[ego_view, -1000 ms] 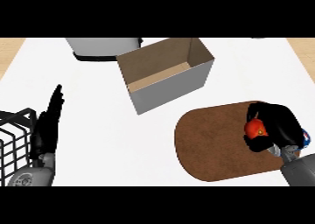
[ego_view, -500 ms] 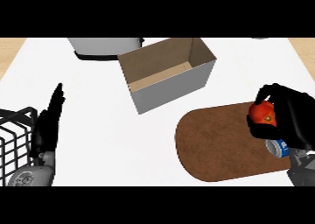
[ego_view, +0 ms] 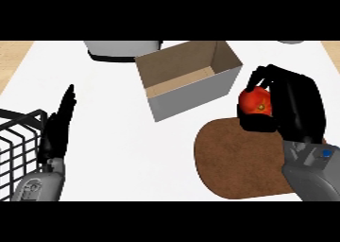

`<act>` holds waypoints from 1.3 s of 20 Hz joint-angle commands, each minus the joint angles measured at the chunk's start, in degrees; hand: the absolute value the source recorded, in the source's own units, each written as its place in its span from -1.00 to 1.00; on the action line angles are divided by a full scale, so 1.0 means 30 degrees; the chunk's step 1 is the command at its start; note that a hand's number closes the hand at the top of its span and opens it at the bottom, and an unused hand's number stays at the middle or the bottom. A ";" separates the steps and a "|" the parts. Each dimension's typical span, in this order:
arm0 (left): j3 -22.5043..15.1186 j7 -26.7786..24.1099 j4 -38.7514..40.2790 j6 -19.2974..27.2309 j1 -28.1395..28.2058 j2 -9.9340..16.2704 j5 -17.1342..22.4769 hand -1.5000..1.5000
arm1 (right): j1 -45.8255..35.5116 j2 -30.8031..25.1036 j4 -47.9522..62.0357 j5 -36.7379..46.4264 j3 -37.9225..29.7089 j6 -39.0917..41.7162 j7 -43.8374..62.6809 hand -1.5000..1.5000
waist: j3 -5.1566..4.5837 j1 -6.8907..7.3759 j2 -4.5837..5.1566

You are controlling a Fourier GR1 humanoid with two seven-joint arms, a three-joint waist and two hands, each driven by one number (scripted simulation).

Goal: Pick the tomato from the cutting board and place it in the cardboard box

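Note:
The red tomato is held in my right hand, whose fingers and thumb curl round it. It hangs above the far edge of the round brown cutting board, just right of the open cardboard box. The box stands tilted on the white counter, its opening facing up. At the view's left my left hand rests with straight fingers pointing up, holding nothing.
A black wire basket sits at the left edge beside my left forearm. A grey round container stands at the back, behind the box. White counter lies between the basket and the board.
My right hand has lifted the tomato off the cutting board and carried it up and left toward the box. The left hand has stayed where it was.

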 commanded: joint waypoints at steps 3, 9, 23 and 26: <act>0.1481 0.0010 0.0554 -0.1366 0.0432 0.3243 -0.0721 0.00 | -0.4355 0.2331 0.2757 -0.0639 -0.0987 0.0742 0.1563 1.00 | -0.0165 0.0564 0.0113; 0.1701 -0.1452 0.1080 -0.1458 0.1138 0.2665 -0.0970 0.00 | -0.6722 0.4003 0.6905 -0.1752 -0.2881 -0.0924 0.0927 1.00 | -0.0165 0.0835 0.0286; 0.2299 -0.0144 0.1118 -0.1944 -0.0950 0.2010 -0.1828 0.00 | -1.1319 0.5635 1.8866 -0.0458 -0.4840 -0.5578 -0.1394 1.00 | -0.0157 0.1253 0.0555; 0.2264 -0.0289 0.0867 -0.2085 -0.0847 0.1876 -0.2097 0.00 | -1.2060 0.6012 2.0703 -0.1691 -0.6169 -0.5805 -0.1646 -1.00 | -0.0143 0.1412 0.0592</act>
